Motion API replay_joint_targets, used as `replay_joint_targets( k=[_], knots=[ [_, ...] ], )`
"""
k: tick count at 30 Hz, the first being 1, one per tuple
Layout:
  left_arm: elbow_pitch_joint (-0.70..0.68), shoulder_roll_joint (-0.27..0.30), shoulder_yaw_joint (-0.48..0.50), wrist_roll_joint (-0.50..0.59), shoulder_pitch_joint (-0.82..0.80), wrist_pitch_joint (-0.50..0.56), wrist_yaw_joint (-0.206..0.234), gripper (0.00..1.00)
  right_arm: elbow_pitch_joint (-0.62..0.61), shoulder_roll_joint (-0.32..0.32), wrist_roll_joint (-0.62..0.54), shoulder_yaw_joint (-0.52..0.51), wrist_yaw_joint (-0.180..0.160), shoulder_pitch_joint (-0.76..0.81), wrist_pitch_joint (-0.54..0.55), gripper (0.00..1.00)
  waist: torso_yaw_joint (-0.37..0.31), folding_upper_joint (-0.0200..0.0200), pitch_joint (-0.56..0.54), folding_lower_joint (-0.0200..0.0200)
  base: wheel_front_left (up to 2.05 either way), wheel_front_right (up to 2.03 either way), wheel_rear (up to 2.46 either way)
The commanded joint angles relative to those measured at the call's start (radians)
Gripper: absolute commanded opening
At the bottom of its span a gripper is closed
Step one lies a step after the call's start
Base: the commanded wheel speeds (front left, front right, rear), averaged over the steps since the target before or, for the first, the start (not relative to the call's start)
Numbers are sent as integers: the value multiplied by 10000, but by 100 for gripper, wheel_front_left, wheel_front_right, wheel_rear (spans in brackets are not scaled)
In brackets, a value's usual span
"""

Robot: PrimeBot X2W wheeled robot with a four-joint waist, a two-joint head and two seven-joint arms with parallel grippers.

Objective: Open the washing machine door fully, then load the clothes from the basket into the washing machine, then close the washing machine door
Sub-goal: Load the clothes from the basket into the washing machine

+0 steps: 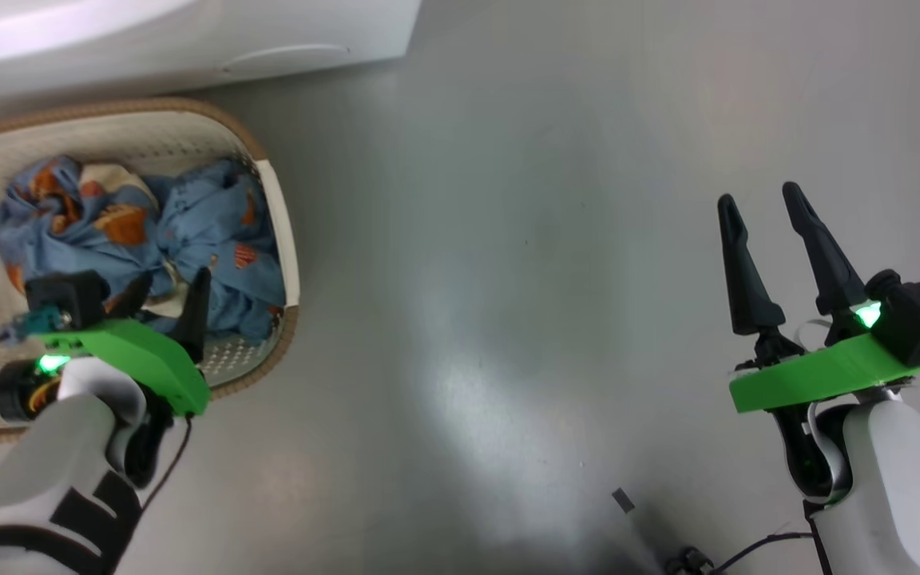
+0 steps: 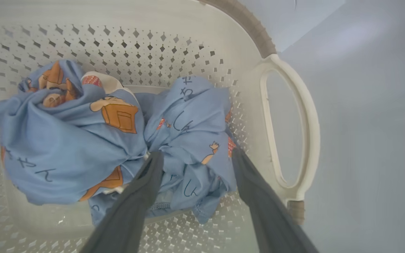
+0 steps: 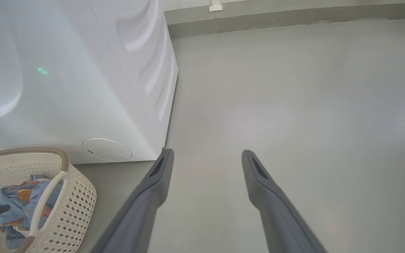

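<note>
The cream basket sits on the floor at the left, just in front of the white washing machine. Light blue clothes with orange prints lie bunched inside it. My left gripper is above the basket, open, its fingers either side of the right-hand bundle of the clothes but not yet touching the fabric. My right gripper hovers open over bare floor far to the right, holding nothing. The washing machine door is only partly in view.
The machine's front with its round cap stands just behind the basket. Grey floor stretches right of the basket. A wall skirting runs at the far end. A cable lies near my base.
</note>
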Motion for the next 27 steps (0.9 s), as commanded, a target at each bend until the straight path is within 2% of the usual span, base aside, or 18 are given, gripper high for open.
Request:
replay_joint_targets(
  k=[1,17,27],
  knots=[
    [70,495,-26,-298,-220,-65,-25,100,-294,33,-75,271,12,66,-76,100,-277,0,505,0,0,0,0],
    [402,1175,-1971,-2092,-1658,-59,-25,100,-623,211,-192,364,12,-274,-76,100,-630,0,1418,0,0,0,0],
    [-139,1335,-2504,-2522,-2118,-63,-25,100,-645,378,-249,439,12,-332,-76,100,-680,0,1542,0,0,0,0]
  ],
)
